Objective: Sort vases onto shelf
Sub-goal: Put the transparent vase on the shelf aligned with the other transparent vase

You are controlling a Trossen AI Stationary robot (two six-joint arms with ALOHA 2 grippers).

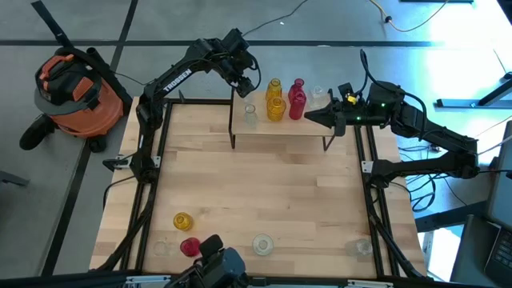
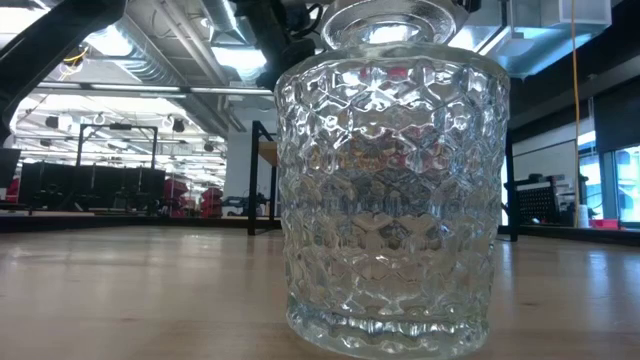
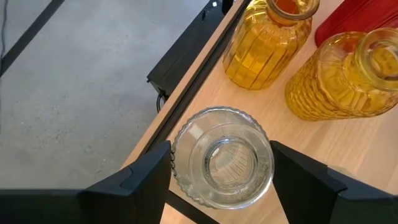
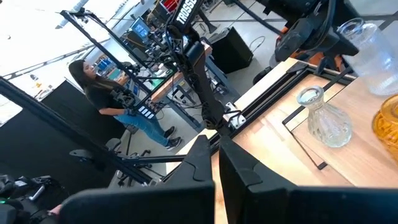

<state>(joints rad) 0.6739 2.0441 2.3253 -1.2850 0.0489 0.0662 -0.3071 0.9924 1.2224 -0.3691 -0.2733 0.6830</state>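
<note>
Placement step: your left end effector (image 3: pixel 221 171) stands released around the clear vase (image 3: pixel 222 164) on the shelf (image 1: pixel 280 128); lift straight off.

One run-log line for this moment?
left gripper: open, astride clear ribbed glass vase on small light-wood shelf | right gripper: shut, beside shelf's right end | yellow glass vases on shelf

High view looks down at a slant; low view sits close behind a clear vase (image 2: pixel 390 180); wrist views share the shelf (image 3: pixel 348 149).
</note>
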